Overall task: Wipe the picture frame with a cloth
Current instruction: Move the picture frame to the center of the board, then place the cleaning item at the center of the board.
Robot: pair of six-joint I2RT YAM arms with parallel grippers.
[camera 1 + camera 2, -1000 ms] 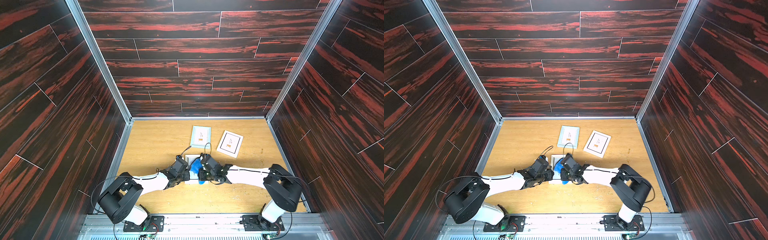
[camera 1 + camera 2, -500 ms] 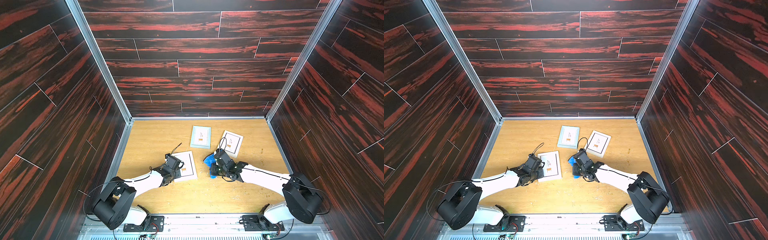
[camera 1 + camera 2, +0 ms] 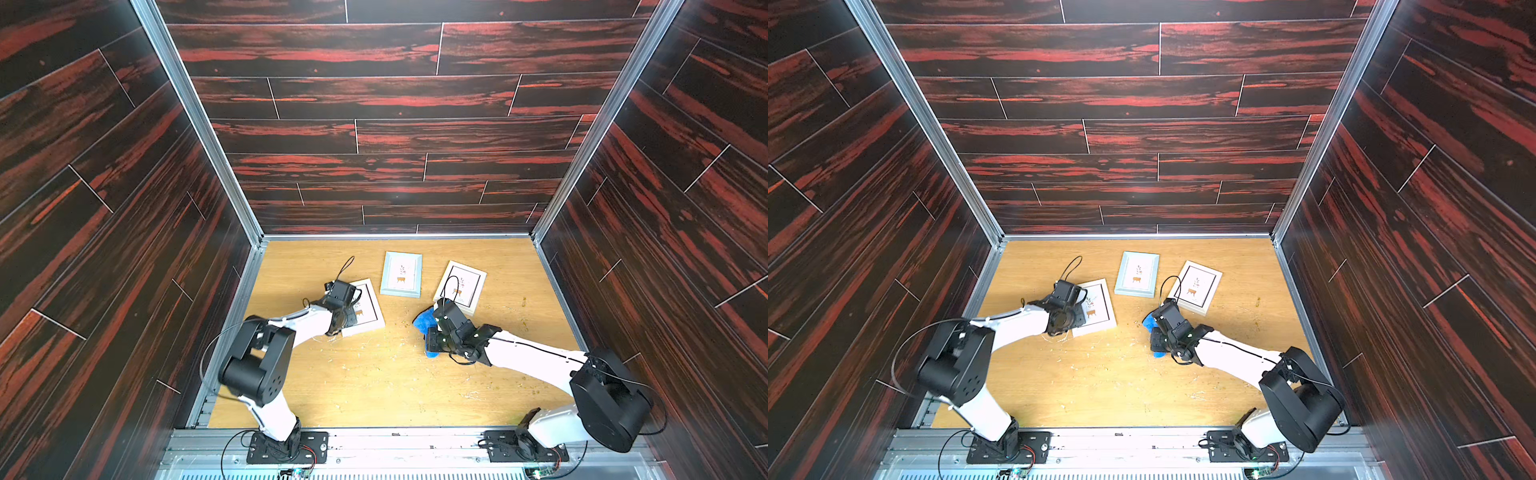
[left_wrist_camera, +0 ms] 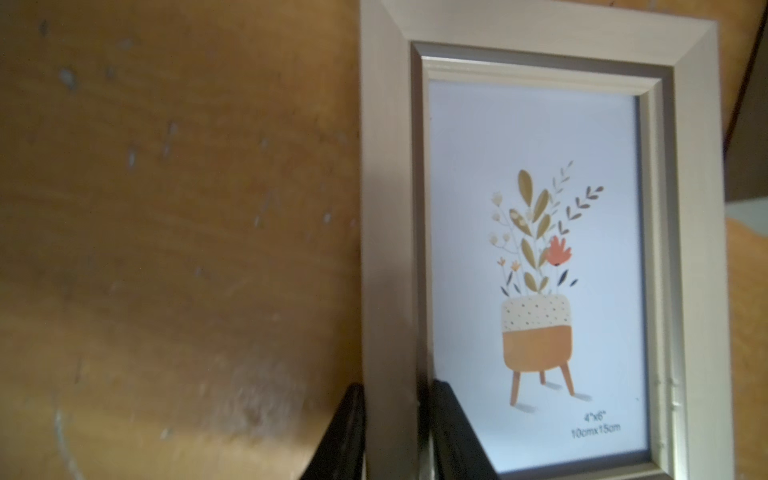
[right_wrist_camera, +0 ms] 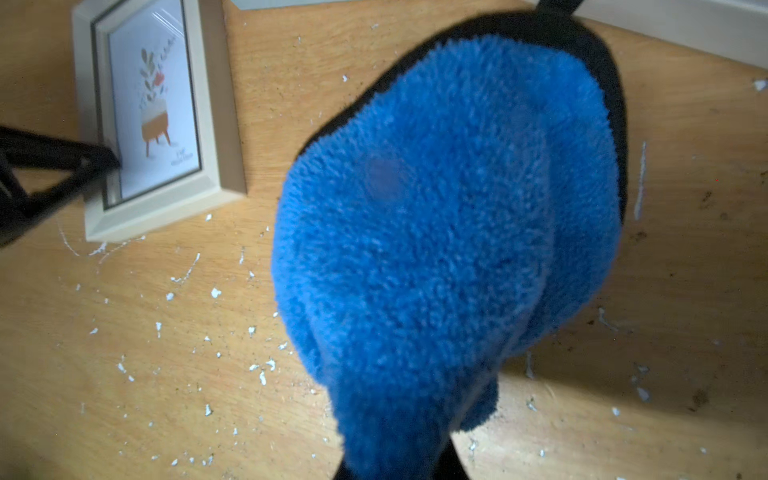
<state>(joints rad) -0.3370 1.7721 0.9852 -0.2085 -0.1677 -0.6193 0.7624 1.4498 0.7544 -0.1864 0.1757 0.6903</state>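
- Left wrist view: my left gripper (image 4: 395, 415) is clamped on the picture frame (image 4: 536, 257), one black finger outside the long pale rail and the other on the glass side, near a lower corner.
- The print shows a potted plant on legs, and the glass faces up.
- In both top views that frame sits on the left half of the wooden table (image 3: 374, 374). I cannot tell whether its gripped edge is lifted.
- The right gripper (image 3: 432, 337) is closed tight on the cloth (image 5: 449, 232), which hangs from it bunched, blue pile outward and black edging along one side.
- The cloth is over the table's right half, well apart from the gripped frame and near a white frame (image 3: 461, 286).
- A pale blue frame (image 3: 401, 274) lies between the two frames, farther back.
- White flecks (image 5: 216, 293) dot the wood under the cloth.
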